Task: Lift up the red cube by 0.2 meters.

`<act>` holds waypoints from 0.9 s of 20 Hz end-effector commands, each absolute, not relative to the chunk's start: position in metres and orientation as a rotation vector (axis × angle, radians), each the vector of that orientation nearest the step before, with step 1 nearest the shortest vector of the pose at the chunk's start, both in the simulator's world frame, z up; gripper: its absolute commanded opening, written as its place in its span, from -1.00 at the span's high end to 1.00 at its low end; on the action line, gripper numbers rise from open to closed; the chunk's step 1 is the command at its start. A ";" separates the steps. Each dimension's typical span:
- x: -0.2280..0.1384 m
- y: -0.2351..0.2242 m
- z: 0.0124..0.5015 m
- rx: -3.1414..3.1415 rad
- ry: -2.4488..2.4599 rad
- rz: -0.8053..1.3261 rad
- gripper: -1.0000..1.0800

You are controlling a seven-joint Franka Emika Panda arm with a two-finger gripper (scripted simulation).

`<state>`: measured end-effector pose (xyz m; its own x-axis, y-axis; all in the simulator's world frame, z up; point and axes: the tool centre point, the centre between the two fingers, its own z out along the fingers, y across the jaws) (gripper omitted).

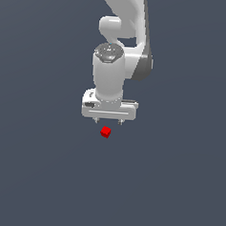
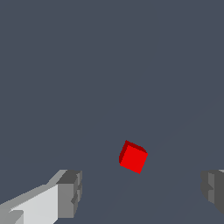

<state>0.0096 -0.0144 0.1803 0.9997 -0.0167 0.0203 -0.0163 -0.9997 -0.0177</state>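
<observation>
The red cube [image 1: 105,132] is a tiny bright red block lying on the flat grey floor, just below the white hand in the exterior view. My gripper [image 1: 108,121] hangs over it, pointing down, with only the two short fingertips showing under the hand. In the wrist view the red cube [image 2: 133,157] lies turned at an angle, apart from both fingers. The gripper [image 2: 142,192] is open: one grey fingertip [image 2: 70,192] and the other [image 2: 214,190] stand wide apart, with nothing between them.
The white arm [image 1: 125,34] rises from the hand toward the top of the exterior view. The plain dark grey floor [image 1: 34,176] spreads all around the cube.
</observation>
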 end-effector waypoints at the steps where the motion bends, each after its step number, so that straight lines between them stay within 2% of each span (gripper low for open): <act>1: 0.010 -0.014 0.180 -3.124 0.026 -0.032 -0.92; 9: 0.005 -0.018 0.161 -3.125 0.104 -0.028 -0.92; 18: -0.012 -0.027 0.090 -3.113 0.383 -0.015 -0.92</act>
